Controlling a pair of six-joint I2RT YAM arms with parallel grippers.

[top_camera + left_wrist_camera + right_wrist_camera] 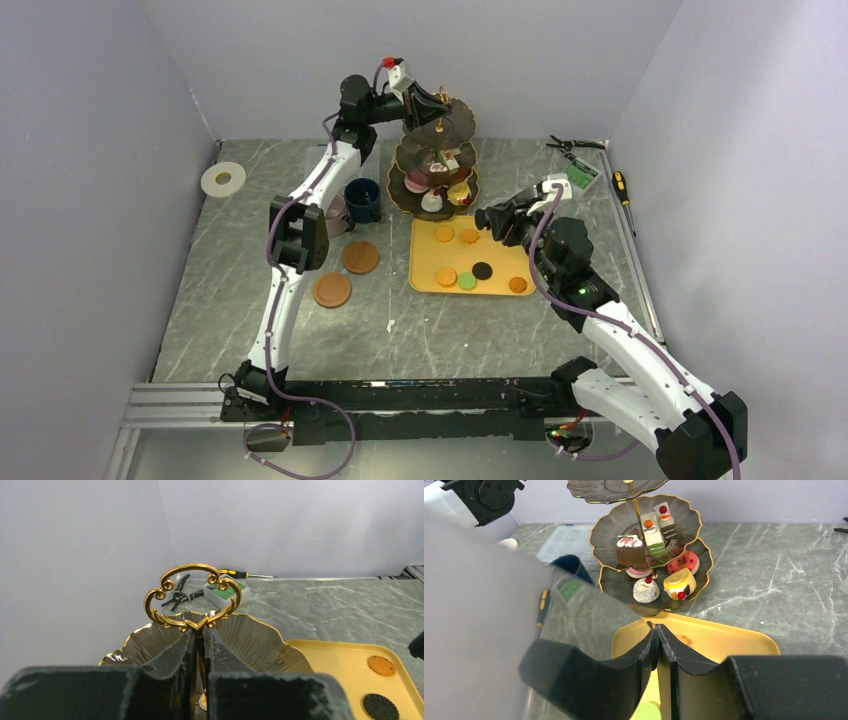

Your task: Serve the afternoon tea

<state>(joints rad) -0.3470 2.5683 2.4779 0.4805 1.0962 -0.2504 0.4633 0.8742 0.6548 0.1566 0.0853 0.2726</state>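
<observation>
Stand (437, 152) sits at the back middle of the desk (200, 320), three dark tiers with gold trim. The left tool (200, 632) is up at the very top of it, pinching the thin gold stem right under the loop handle (192, 596), with its fingers (172, 655) lying over the top tier.

The middle tier has cake slices (651, 532). The bottom tier has a pink donut (684, 560), a yellow round cake (679, 582) and a white ball cake (645, 590) (something pink is tucked behind the stem too, can't tell what).

The right tool (656, 628) hangs high over the yellow tray (734, 640), which lies just in front of the stand. Its tips are partly open, with nothing between them that I can see. One orange macaron (683, 640) sits well below the tip. From the top view the tray also holds more orange macarons (443, 233), a green one (467, 281) and a dark disc (482, 270).

The navy mug (362, 198) is on the desk just left of the stand. The mauve mug (337, 213) is right beside it, half hidden by the left arm. The two coasters (360, 257) lie nearer the arms, apart from the mugs.

The tape roll (223, 179) is off at the back left. Pliers (575, 145), a screwdriver (622, 186) and a small green box (580, 176) are at the back right.
</observation>
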